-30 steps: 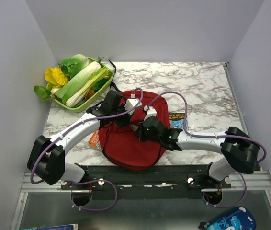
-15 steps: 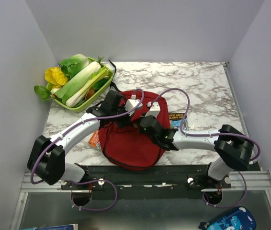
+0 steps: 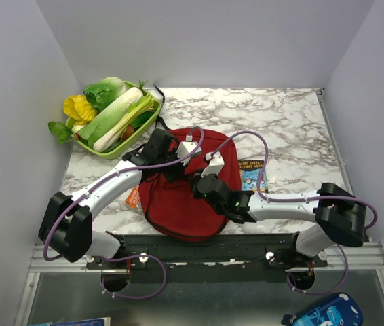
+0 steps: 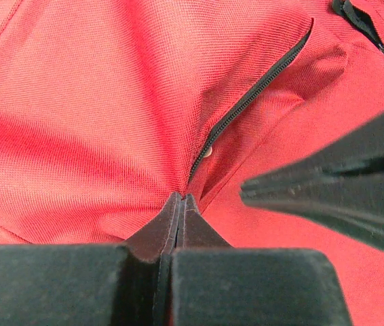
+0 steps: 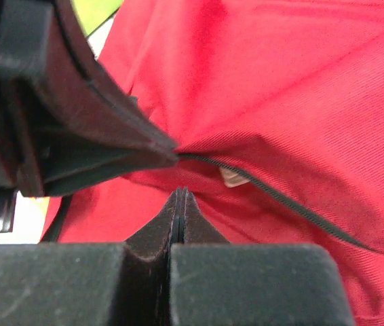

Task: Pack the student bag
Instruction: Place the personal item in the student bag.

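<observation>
Pinching student bag [image 4: 90,115]: closed left fingers [image 4: 167,223]

1. Top external: looks down from high behind, over the whole table [image 3: 294,115].
2. Left wrist: presses close to the student bag [image 4: 110,102], facing its zipper [image 4: 253,88].
3. Right wrist: equally close, shares that zipper.

Left arm [image 3: 110,180] and right arm [image 3: 283,202] bend inward, tips close together, jaws shut.
</observation>
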Robot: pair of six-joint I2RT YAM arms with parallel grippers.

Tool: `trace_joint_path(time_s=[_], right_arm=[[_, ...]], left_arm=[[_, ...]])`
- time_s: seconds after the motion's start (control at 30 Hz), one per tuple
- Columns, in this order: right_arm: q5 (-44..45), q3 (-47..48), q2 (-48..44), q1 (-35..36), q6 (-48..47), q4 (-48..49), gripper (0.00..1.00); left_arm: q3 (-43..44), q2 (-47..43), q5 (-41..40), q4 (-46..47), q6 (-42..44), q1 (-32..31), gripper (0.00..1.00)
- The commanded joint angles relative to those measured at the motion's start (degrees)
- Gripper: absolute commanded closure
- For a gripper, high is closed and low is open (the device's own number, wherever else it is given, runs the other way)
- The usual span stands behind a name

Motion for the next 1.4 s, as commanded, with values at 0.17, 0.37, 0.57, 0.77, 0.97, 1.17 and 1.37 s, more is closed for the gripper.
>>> trace_joint_path(time_s=[0.17, 0.37, 0.57, 0.77, 0.97, 1.17, 1.37], right_arm=[[4.2, 2.0, 5.9, 1.3, 4.2, -3.5, 0.99], [8.1, 3.8, 10.3, 0.4, 6.4, -4.0, 0.99], [14.1, 6.8, 13.8, -1.8, 7.3, -2.8, 0.99], [16.1, 7.3, 13.9, -3.8, 5.1, 2.0, 0.99], [10.8, 7.9, 15.3, -4.5, 4.8, 0.3, 0.99], [2.5, 0.1, 3.6, -0.7, 7.4, -5.7, 0.99], [1.2, 0.9, -9.0, 4.8, 12.1, -25.9, 0.65]], left_arm=[[-0.1, 0.3, 2.4, -1.8, -0.6, -0.2, 1.0], [-0.2, -0.1, 2.4, -3.0, 0.3, -0.2, 1.0], [-0.6, -0.5, 3.2, -5.4, 2.2, -0.2, 1.0], [-1.7, -1.3, 3.1, -7.4, 3.9, -0.2, 1.0], [-2.2, -2.6, 2.4, -8.2, 4.6, -0.2, 0.96], [0.4, -4.1, 2.5, -9.0, 3.2, 2.2, 0.54], [6.0, -10.4, 7.5, -11.4, 1.5, 11.6, 0.33]])
